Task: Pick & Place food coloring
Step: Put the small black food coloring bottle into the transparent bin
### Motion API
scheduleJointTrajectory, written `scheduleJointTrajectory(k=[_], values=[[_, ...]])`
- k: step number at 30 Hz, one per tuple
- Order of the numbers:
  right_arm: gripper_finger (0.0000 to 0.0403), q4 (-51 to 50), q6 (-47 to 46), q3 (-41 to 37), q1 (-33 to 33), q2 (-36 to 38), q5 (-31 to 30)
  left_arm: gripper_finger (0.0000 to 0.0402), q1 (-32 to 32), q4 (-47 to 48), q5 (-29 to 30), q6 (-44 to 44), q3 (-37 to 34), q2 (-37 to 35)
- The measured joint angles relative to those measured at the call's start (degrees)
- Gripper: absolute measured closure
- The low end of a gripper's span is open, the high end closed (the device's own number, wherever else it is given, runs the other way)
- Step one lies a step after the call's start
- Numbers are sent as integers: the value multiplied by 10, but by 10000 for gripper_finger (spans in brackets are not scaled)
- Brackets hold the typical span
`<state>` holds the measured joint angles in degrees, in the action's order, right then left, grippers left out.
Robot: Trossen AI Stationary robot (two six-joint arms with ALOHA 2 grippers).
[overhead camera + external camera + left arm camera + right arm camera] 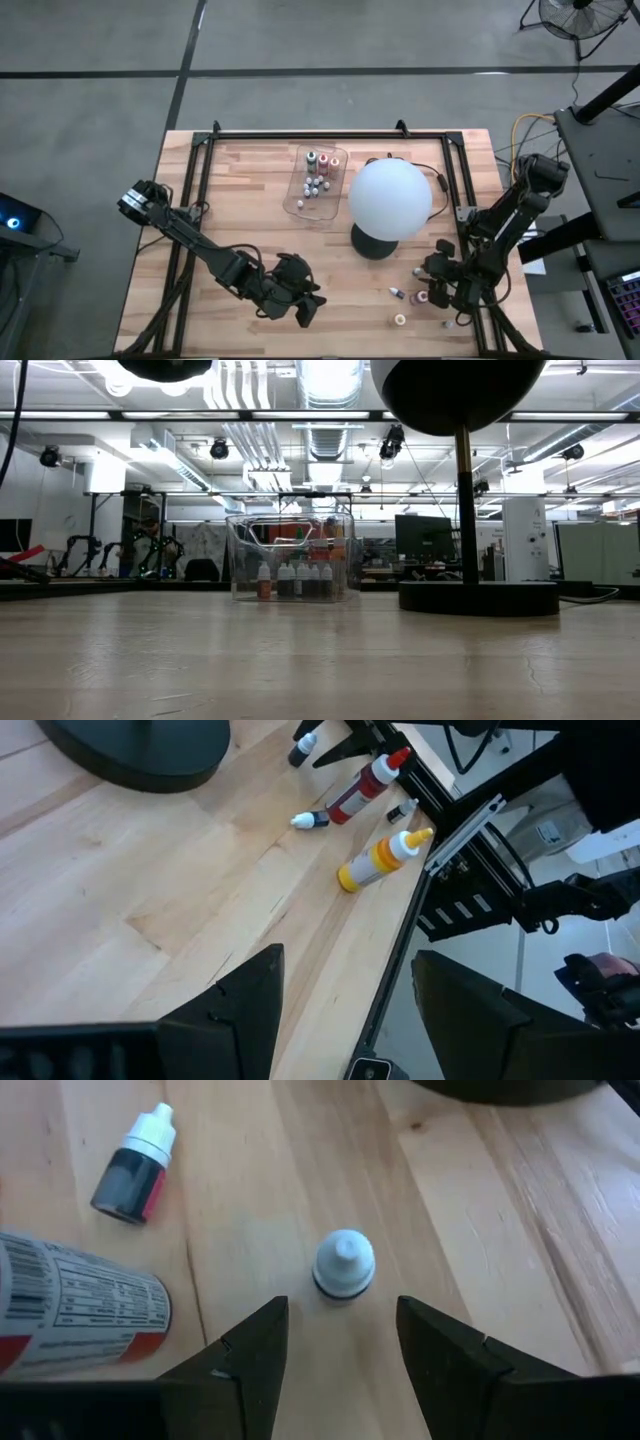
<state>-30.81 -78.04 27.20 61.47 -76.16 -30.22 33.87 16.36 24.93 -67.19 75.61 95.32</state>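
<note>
Right hand (338, 1342) hangs low over the worktop (250, 220) near its right front corner, fingers parted and gripping nothing; an upright white-capped vial (344, 1265) stands on the wood just ahead of the gap between them. Left hand (345, 990) hovers over the front middle of the worktop, fingers likewise spread and empty, tilted toward the right edge.

Black rails frame the worktop. Most of the left half is bare wood. A white globe (390, 199) on a black base (372, 243) fills the right centre, and the right hand sits in the narrow strip between that base and the right rail.

A clear tray (316, 180) stands behind and to the left of the globe. Small bottles sit upright inside it, among them red, green and dark ones with white caps; the low view shows them in a row against the tray's near wall.

Loose food coloring lies near the right front corner. In the left wrist view a red bottle (362, 784) with a red tip and a yellow bottle (381, 859) with a yellow tip stand upright close to the rail, well clear of each other, with a small dark vial (312, 819) touching or just beside the red one.

In the right wrist view a larger bottle (80, 1315) stands upright, with a white label of fine print too small to read and a red band. A dark vial (134, 1167) with a white cap lies tilted beyond it.
</note>
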Motion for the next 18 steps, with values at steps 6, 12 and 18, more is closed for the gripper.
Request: scheduleJointTrajectory(k=[6, 12, 18], values=[[232, 12, 2, -2, -1, -8, -12, 209, 0, 0, 0, 6, 0, 0], [232, 15, -4, -2, -3, -10, -17, 209, 0, 0, 0, 8, 0, 0], [234, 18, -18, -2, -3, -9, -30, 209, 0, 0, 0, 15, 0, 0]])
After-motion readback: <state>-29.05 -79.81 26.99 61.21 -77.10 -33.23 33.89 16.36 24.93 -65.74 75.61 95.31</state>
